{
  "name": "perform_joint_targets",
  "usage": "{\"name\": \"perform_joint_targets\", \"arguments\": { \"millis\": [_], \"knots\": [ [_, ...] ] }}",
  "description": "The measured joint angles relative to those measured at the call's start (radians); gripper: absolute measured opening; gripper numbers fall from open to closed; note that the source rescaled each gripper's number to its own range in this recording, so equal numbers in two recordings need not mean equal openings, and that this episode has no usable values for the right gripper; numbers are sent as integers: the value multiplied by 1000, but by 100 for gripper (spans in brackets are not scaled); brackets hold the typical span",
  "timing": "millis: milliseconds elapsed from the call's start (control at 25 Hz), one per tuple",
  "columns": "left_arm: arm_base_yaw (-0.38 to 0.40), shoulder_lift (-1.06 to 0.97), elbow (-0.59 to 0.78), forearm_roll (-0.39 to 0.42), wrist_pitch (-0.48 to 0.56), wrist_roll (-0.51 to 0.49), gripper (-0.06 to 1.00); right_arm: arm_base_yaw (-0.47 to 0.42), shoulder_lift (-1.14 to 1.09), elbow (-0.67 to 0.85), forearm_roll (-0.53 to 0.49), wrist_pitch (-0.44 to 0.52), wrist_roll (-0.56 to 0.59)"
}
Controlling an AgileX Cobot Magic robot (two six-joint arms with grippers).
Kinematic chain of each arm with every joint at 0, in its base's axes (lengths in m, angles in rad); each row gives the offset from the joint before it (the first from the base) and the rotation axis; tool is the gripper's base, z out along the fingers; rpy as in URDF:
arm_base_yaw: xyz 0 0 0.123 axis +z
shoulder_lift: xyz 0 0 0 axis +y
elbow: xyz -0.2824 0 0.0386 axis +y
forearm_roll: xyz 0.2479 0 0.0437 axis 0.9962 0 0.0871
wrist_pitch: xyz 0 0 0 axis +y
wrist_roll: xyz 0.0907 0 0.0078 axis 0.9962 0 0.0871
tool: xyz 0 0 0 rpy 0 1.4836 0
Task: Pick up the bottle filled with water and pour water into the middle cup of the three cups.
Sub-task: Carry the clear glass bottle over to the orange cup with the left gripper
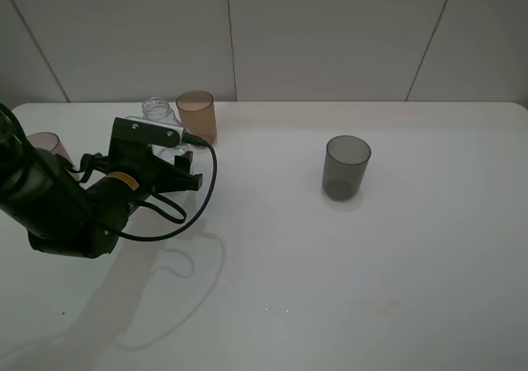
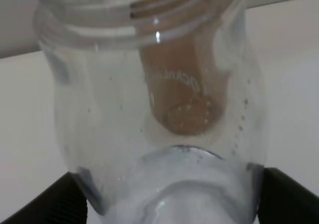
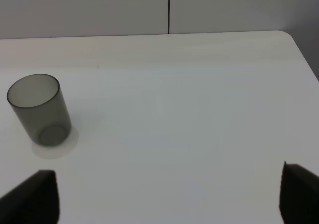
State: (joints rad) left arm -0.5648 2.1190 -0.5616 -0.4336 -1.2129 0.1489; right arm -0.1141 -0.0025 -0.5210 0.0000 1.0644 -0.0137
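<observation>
The clear capless bottle (image 1: 160, 110) stands at the back left of the table, close beside the amber-brown middle cup (image 1: 196, 115). My left gripper (image 1: 172, 148) is closing on the bottle's lower body. In the left wrist view the bottle (image 2: 99, 134) fills the frame between the two black fingertips (image 2: 45, 204), and the amber cup (image 2: 182, 84) shows through it behind. The pinkish-mauve cup (image 1: 45, 143) is at the far left, partly hidden by my left arm. The dark smoky-grey cup (image 1: 346, 166) stands right of centre, also in the right wrist view (image 3: 40, 109). My right gripper (image 3: 169, 194) is open and empty.
The white table (image 1: 330, 288) meets a pale panelled wall (image 1: 330, 33) at the back. A black cable (image 1: 202, 198) loops from my left arm over the table. The right arm is out of the exterior high view.
</observation>
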Motion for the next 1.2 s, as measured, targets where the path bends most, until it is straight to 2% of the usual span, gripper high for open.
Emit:
{"name": "perform_joint_targets", "arguments": {
  "millis": [1200],
  "knots": [
    [21, 119, -129, 39, -1, 0, 54, 0, 0, 0, 0, 0, 0]
  ]
}}
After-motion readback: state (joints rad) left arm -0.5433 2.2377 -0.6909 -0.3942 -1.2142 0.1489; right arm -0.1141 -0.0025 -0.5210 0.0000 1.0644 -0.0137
